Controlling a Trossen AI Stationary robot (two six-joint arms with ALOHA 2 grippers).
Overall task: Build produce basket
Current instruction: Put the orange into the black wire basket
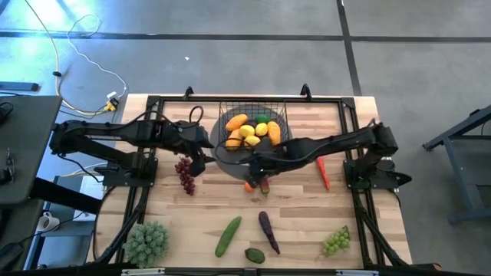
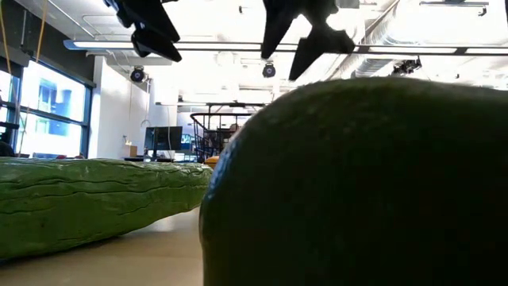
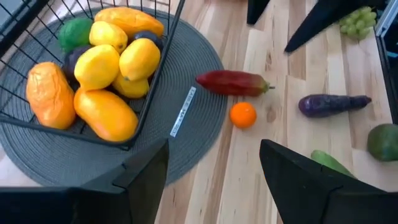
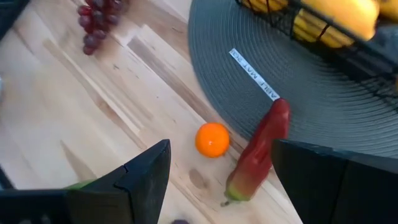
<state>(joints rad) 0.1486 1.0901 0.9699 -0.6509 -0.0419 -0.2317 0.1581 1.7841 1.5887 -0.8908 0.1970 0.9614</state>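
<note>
- We see the table (image 1: 383, 222) from above; far left near its front sits a spiky green ball (image 1: 146, 242).
- Purple grapes (image 1: 185, 175) lie left of the mat (image 3: 186, 143), just beside the left gripper (image 1: 201, 159).
- Left gripper hovers at the mat's left edge, fingers (image 3: 143, 180) spread, nothing between them.
- Cucumber (image 1: 228, 235) and a dark green fruit (image 1: 255, 254) lie near the front edge.
- Basket (image 1: 253, 115) sits on the mat at back centre, holding orange-yellow fruits (image 3: 106, 115), lemons (image 3: 97, 66) and a lime (image 3: 74, 32).
- Small orange (image 4: 212, 139) and red pepper (image 4: 258, 155) lie just off the mat's front edge, close together; pepper tip overlaps the mat.
- Right gripper (image 1: 259, 165) hangs over those two, fingers (image 4: 140, 177) wide apart, empty.
- Eggplant (image 1: 268, 231) lies in front of them.
- Red chili (image 1: 323, 173) lies right of the mat.
- Green grapes (image 1: 336, 241) sit front right.
</note>
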